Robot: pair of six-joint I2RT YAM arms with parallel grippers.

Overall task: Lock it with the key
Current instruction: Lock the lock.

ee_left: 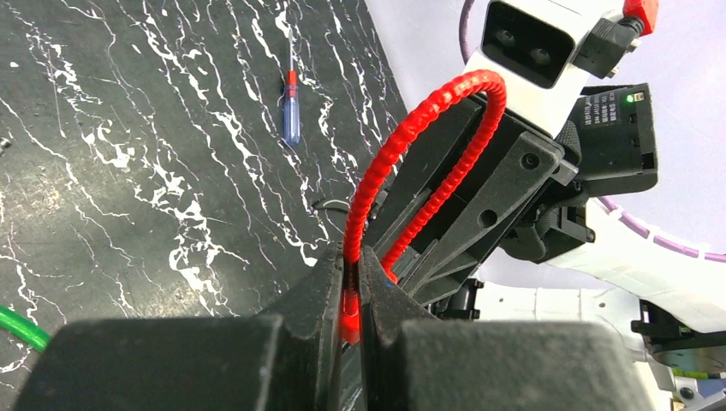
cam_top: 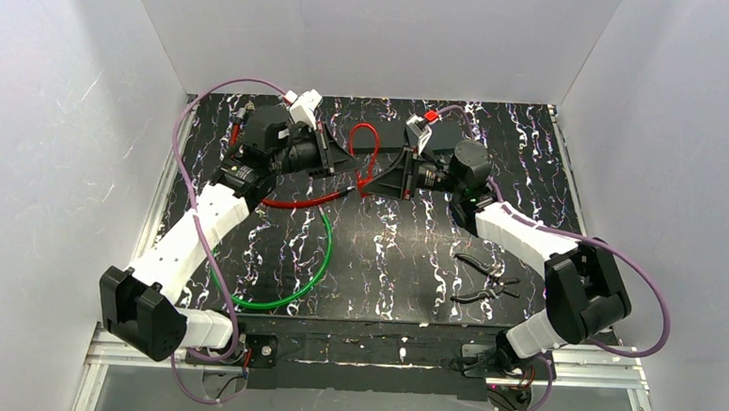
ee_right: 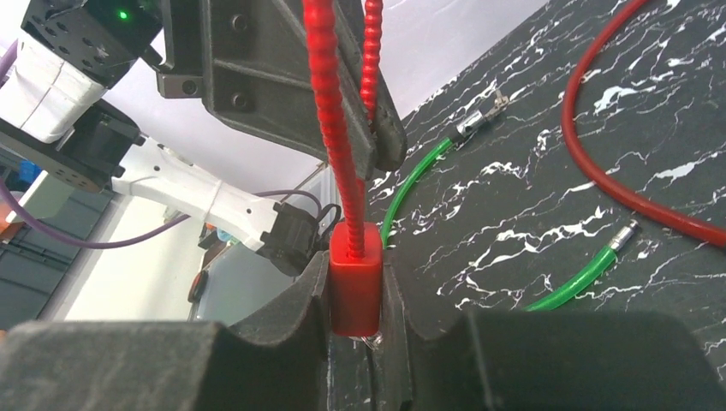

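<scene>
The lock, a small red block, is held off the mat at about 12 o'clock from the mat's centre, between the two wrists. The right gripper is clamped on the block's sides. A bit of metal shows under the block; whether it is the key cannot be told. The lock's ribbed red loop arches out of the block, and the left gripper is pinched tight on one leg of it.

On the mat, a red cable lies at 10 o'clock, a green cable curves at 8 o'clock, and pliers lie at 4 o'clock. A screwdriver lies at 11 o'clock from the left fingers.
</scene>
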